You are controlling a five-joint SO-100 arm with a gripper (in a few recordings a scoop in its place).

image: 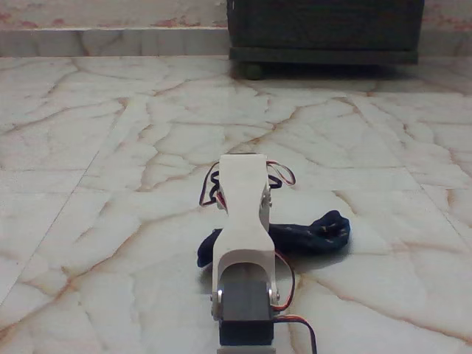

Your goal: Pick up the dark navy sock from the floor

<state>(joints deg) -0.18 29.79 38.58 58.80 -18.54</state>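
the limp dark navy-blue fabric sock [313,232] lies crumpled on the glossy cream marble floor [110,147]. the white arm segment [243,214] stretches over it, likely lining up a grasp; the jaws' state cannot be told.

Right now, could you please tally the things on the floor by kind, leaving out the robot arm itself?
Sock, dark navy, lying on the floor partly behind the arm: 1
Cabinet, dark wood, standing at the far wall: 1
Total: 2
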